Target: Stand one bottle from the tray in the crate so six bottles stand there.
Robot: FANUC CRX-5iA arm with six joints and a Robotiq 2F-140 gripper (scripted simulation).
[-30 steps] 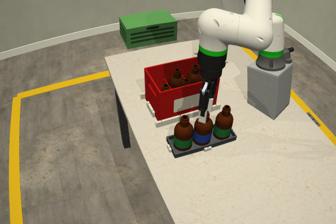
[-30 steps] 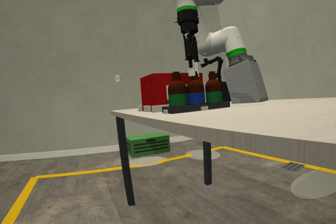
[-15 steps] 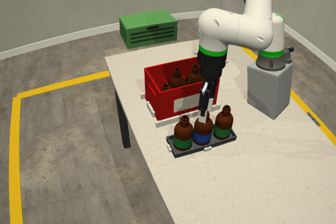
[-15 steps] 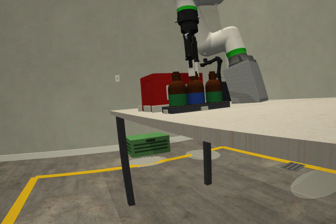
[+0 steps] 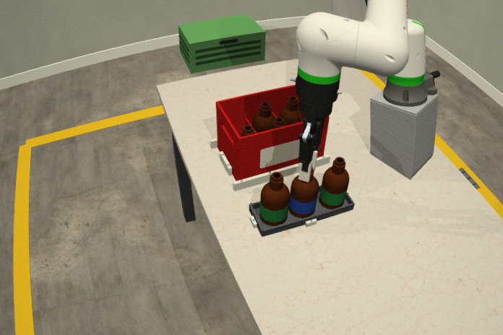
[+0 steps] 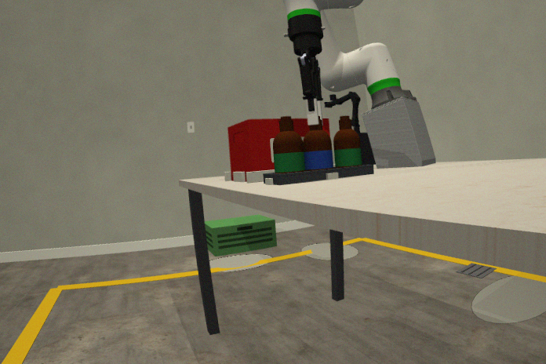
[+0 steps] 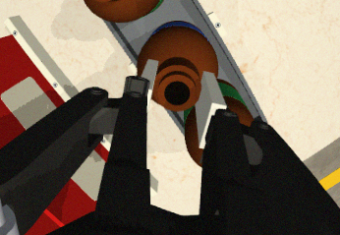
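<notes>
Crate [image 5: 243,149]: stood behind the gripper, bottles in its cells.
Left bottle [image 5: 274,199]: green label, on the tray beside the gripper.
Gripper [image 5: 307,170]: open at the neck of the blue-label bottle [image 5: 303,197], middle of the tray [image 5: 284,227].
Right bottle [image 5: 334,187]: green label, beside the gripper.

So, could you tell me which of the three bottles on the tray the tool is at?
The middle, blue-labelled bottle; the tool is open at its neck, unlike its green-labelled neighbours.
</notes>
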